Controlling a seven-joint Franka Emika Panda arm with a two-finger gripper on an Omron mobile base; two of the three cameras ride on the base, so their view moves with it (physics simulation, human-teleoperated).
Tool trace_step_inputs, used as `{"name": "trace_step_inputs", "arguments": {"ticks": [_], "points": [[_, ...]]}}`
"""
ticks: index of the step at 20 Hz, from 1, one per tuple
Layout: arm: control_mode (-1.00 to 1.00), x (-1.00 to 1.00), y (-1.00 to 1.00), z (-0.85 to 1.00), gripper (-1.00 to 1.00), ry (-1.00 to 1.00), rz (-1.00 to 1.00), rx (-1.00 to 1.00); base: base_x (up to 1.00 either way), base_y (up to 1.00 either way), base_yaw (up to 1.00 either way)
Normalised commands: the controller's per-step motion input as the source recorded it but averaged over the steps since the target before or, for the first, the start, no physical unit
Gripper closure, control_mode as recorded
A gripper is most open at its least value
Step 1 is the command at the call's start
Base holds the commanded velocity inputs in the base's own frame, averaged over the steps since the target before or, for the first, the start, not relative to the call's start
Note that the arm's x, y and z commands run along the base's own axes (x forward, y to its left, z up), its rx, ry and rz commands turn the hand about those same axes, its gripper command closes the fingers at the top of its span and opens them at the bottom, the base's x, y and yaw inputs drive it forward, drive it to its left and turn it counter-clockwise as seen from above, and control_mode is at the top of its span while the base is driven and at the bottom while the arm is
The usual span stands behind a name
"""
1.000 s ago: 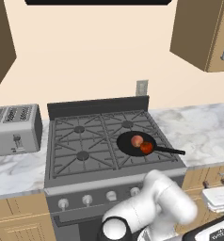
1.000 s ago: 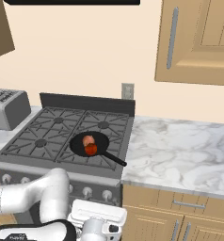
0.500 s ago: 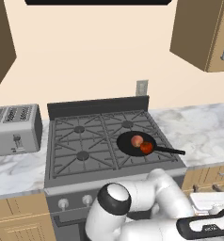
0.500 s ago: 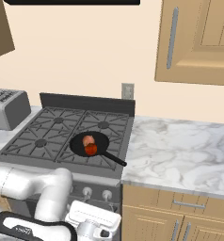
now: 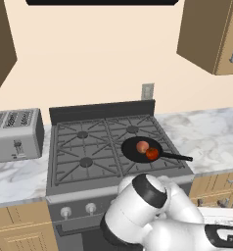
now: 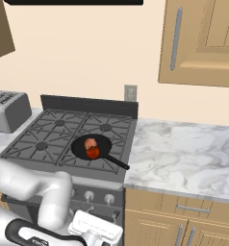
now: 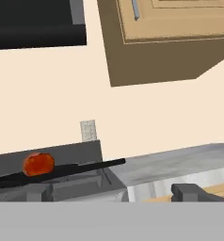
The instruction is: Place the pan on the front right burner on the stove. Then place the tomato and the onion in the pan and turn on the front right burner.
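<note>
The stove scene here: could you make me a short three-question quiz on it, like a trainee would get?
1. True or false: the pan sits on the front right burner of the stove.
2. Which two foods lie in the pan? A) tomato and onion B) two lemons C) an egg and a carrot
3. What appliance stands on the counter left of the stove?

Key
1. True.
2. A; they lie side by side and look to be touching.
3. A silver toaster.
</note>
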Motion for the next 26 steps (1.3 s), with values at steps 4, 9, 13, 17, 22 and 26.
{"name": "trace_step_inputs", "arguments": {"ticks": [4, 9, 13, 17, 22, 26], "points": [[-1.00, 0.20, 0.00, -0.34, -1.00, -0.03, 0.00, 0.00, 0.00, 0.00, 0.00], [-1.00, 0.34, -0.13, -0.19, -1.00, 0.00, 0.00, -0.07, 0.00, 0.00, 0.00], [-1.00, 0.32, -0.09, -0.22, -1.00, 0.00, 0.00, -0.10, 0.00, 0.00, 0.00], [-1.00, 0.16, 0.00, -0.39, -1.00, 0.00, 0.00, -0.05, 0.00, 0.00, 0.00], [-1.00, 0.13, 0.03, -0.45, -1.00, 0.01, 0.04, -0.10, 0.00, 0.00, 0.00], [-1.00, 0.17, 0.11, -0.07, -1.00, 0.00, 0.05, -0.04, 0.00, 0.00, 0.00]]}}
